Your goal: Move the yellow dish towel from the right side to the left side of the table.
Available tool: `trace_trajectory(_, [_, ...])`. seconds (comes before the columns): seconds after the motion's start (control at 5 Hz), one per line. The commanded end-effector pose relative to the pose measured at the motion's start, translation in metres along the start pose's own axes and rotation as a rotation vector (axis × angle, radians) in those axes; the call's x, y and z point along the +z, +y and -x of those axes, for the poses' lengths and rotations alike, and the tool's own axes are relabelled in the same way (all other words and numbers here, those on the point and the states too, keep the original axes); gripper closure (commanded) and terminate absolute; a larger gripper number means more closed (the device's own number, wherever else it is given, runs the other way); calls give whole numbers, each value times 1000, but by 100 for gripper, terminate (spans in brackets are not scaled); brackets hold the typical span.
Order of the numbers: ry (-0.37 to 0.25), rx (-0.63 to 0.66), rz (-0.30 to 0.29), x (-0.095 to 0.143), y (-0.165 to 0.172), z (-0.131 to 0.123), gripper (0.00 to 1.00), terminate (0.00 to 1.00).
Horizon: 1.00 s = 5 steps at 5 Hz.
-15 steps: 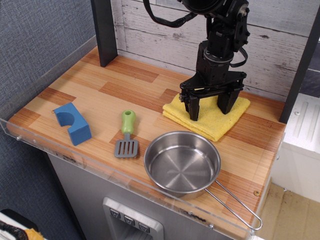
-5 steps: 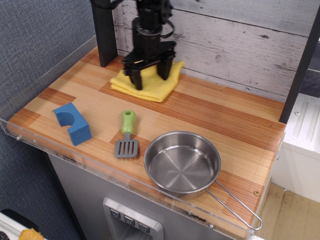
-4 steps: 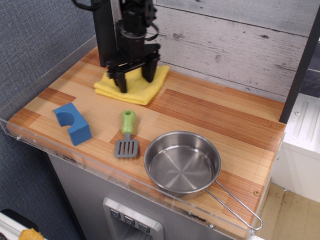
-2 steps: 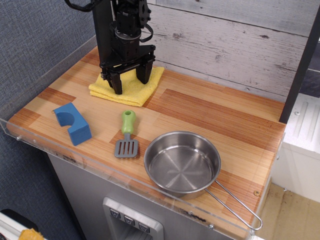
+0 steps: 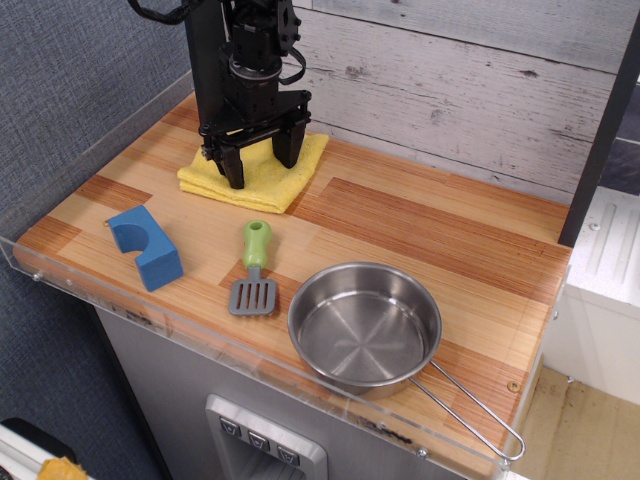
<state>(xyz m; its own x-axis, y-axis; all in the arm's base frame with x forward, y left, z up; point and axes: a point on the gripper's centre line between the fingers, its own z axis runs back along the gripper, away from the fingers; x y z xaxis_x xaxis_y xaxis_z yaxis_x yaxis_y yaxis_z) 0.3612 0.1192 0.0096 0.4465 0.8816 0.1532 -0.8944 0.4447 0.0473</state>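
The yellow dish towel (image 5: 292,178) lies folded and flat at the back left of the striped wood table (image 5: 430,225), next to a black post. My gripper (image 5: 260,172) stands upright over the towel with its two black fingers (image 5: 233,168) spread wide apart. Both fingertips reach down to the towel's top surface. Part of the towel is hidden behind the fingers.
A blue block (image 5: 147,246) sits at the front left. A green-handled grey spatula (image 5: 254,268) lies in front of the towel. A steel pan (image 5: 365,322) sits at the front, handle pointing right. A black post (image 5: 207,62) and plank wall stand behind; a clear rim (image 5: 150,315) edges the front.
The gripper and the towel under it have travelled from the right rear of the table to the left rear. Over the last 0.4 s nothing has moved.
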Motion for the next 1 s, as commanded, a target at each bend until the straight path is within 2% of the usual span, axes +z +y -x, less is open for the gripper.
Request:
trace_trajectory(0.0, [-33, -34, 72, 39, -9, 3, 0, 0])
trace_trajectory(0.4, [-50, -42, 117, 62, -17, 7, 0, 0])
trace_trajectory(0.8, [-99, -27, 186, 97, -15, 7, 0, 0])
